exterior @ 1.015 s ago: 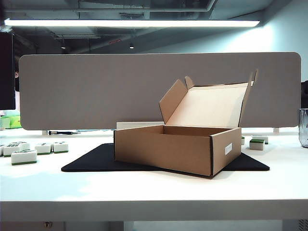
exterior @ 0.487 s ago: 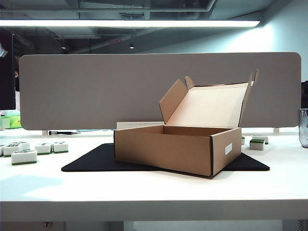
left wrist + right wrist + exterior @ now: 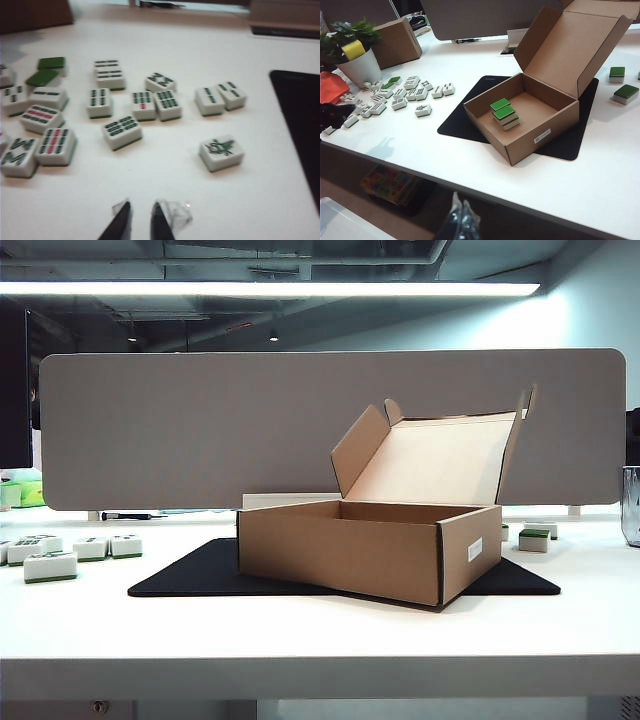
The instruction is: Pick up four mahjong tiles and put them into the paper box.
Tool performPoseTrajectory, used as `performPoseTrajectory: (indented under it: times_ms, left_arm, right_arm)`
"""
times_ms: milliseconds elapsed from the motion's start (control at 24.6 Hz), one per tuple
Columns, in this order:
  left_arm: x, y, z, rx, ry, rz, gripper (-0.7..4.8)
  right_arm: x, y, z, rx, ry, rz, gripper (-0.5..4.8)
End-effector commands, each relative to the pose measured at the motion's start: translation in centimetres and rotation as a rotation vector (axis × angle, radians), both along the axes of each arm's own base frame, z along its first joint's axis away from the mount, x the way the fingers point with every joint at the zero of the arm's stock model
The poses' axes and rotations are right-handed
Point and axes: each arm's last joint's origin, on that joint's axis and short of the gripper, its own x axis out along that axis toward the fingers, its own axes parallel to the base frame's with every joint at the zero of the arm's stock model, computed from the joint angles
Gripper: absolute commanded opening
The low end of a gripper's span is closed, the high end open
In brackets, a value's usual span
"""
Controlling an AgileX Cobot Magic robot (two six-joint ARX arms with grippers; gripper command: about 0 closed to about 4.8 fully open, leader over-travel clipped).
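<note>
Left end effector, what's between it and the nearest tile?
Nothing: in the left wrist view, only bare white table separates the nearly shut, empty left end effector from the bird-marked tile.

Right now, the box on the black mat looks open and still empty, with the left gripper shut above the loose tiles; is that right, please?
Not empty: the right wrist view shows green-backed tiles stacked inside the open box on the black mat. The left gripper, shut, does hang above the loose tiles.

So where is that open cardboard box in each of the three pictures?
Exterior view: the paper box stands right of centre, lid up.
Left wrist view: not in it; only mahjong tiles and a strip of the black mat.
Right wrist view: upper centre, tiles stacked inside.
Shared landmark: the black mat under it.
</note>
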Motion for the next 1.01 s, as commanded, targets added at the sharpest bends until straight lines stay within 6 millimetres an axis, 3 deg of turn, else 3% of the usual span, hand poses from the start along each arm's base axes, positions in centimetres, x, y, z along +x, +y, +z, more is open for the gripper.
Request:
performPoseTrajectory:
  times_ms: [41,447,1015]
  left_arm:
    - [-0.3,0.4,-0.8,-0.004,-0.036,0.037,0.49]
    - [-1.3,0.6,-3.8,-0.009,-0.091,0.036,0.49]
    - [-1.7,-0.4,-4.0,0.040,-0.079,-0.116,0.49]
  right_arm:
    - [-0.3,0.0,0.0,-0.001,-0.026,-0.001,-0.01]
    - [-0.3,0.0,0.0,-0.001,-0.026,-0.001,-0.01]
    - [-0.3,0.0,0.0,-0.001,-0.026,0.000,-0.01]
